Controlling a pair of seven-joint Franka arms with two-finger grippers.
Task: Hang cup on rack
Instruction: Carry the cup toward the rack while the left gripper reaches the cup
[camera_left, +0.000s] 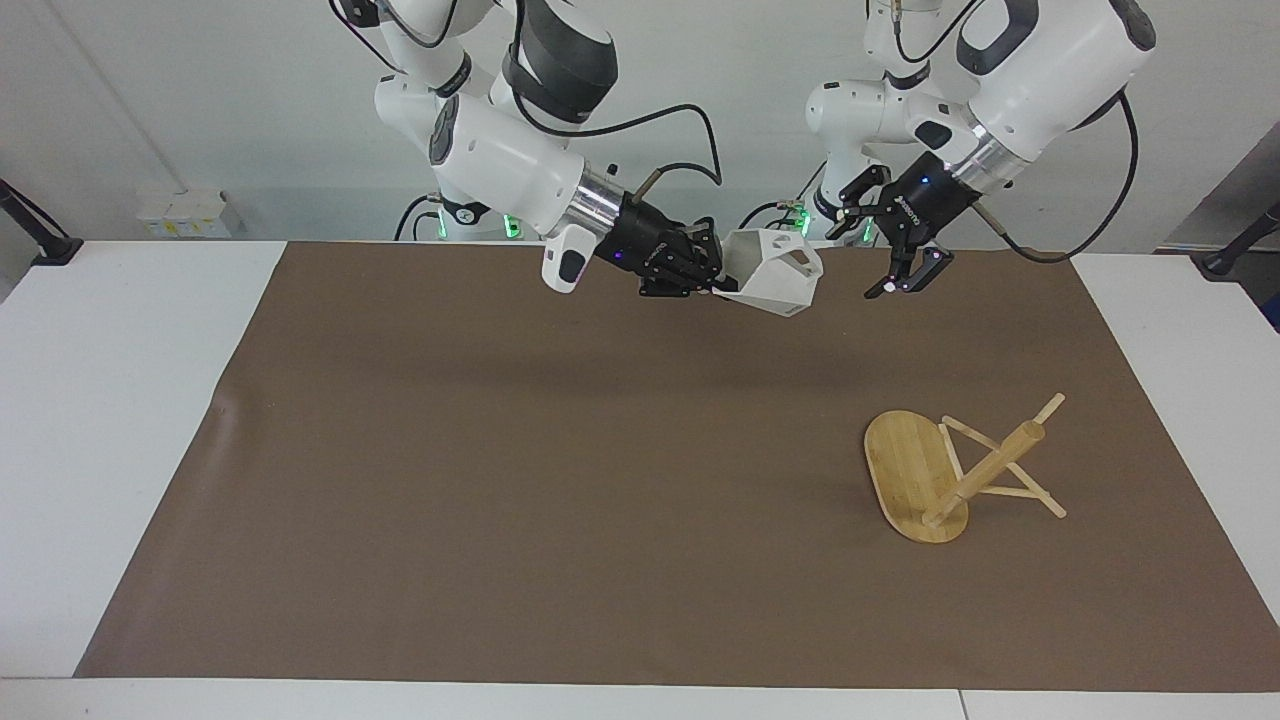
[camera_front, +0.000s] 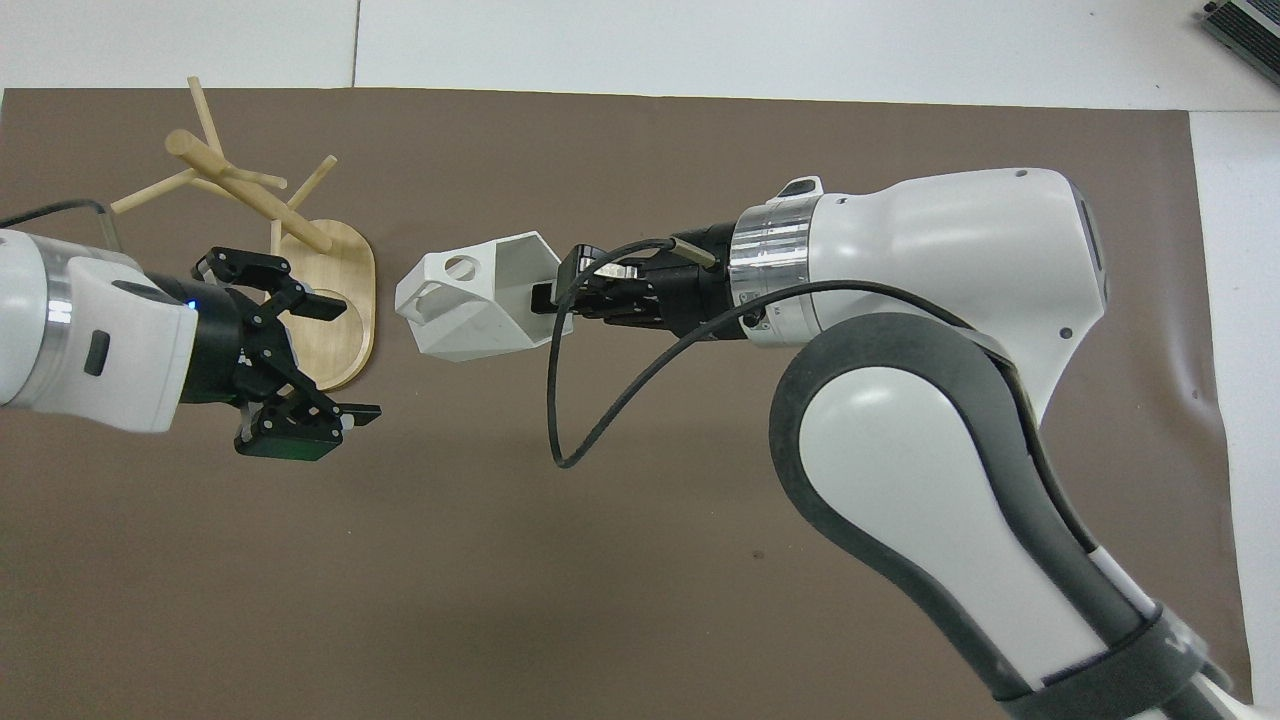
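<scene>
My right gripper (camera_left: 716, 284) is shut on the rim of the white faceted cup (camera_left: 775, 272) and holds it on its side in the air over the brown mat. The cup's base points toward the left arm's end, and its handle with the round hole faces up in the overhead view (camera_front: 465, 305). My right gripper also shows there (camera_front: 546, 296). My left gripper (camera_left: 888, 256) is open and empty in the air beside the cup, a short gap from it. In the overhead view it (camera_front: 345, 358) covers part of the base of the bamboo rack (camera_front: 350, 265). The rack (camera_left: 908, 470) stands on the mat toward the left arm's end.
A brown mat (camera_left: 560, 480) covers most of the white table (camera_left: 110, 400). A black cable (camera_front: 600, 400) loops down from my right wrist.
</scene>
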